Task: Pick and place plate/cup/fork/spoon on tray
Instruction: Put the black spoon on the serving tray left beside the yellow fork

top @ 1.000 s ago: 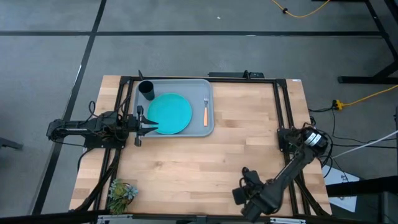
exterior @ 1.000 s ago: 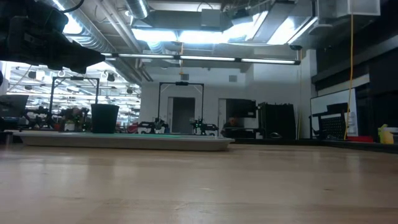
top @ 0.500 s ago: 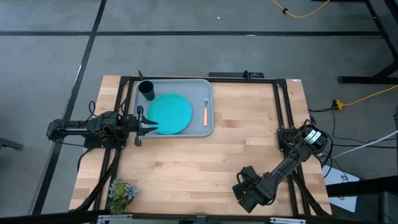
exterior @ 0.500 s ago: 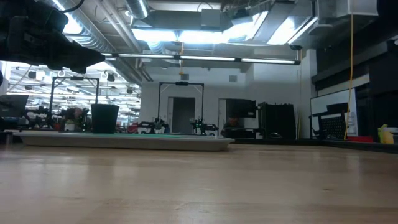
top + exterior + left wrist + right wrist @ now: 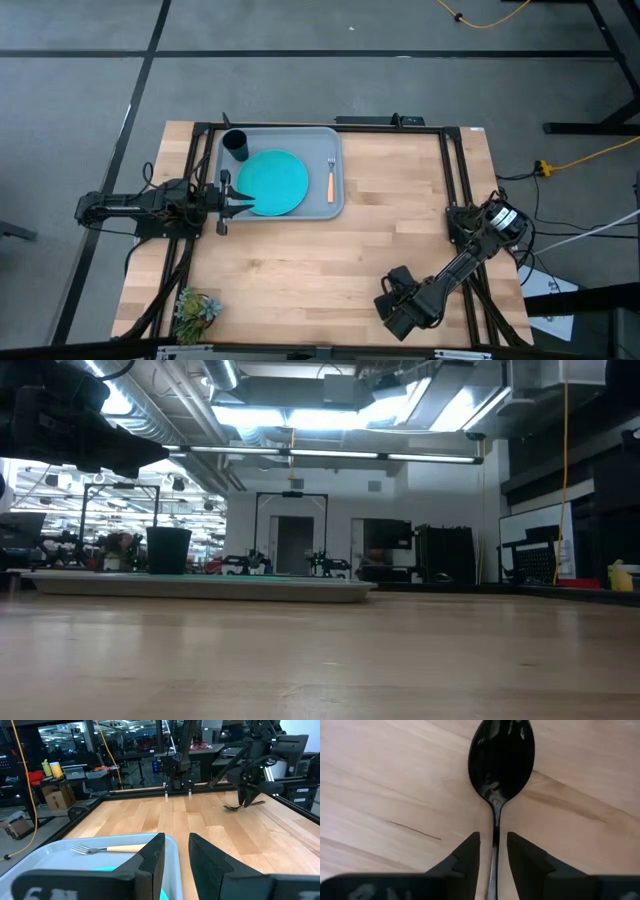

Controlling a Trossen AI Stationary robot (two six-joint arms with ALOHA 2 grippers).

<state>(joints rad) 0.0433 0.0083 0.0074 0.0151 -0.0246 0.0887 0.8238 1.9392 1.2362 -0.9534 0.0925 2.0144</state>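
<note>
The grey-blue tray (image 5: 338, 205) lies at the table's far left. On it rest the teal plate (image 5: 272, 182), the dark cup (image 5: 236, 145) at its far left corner, and the orange-handled fork (image 5: 331, 180) at its right side. My left gripper (image 5: 240, 205) waits open at the tray's near left edge. The dark spoon (image 5: 501, 757) lies flat on the wood near the table's front edge. My right gripper (image 5: 493, 852) is open over it, pointing down. Its fingers stand on either side of the spoon's handle (image 5: 495, 827) with a gap on each side. The spoon also shows in the left wrist view (image 5: 239, 806).
A small green plant (image 5: 195, 308) stands at the table's near left corner. Black frame rails (image 5: 452, 170) run along the table's sides. Bare wood (image 5: 320, 260) lies between the tray and my right gripper.
My right gripper has gone down toward the table near the front edge, over the spoon, then held still. The spoon and the things on the tray have not moved.
</note>
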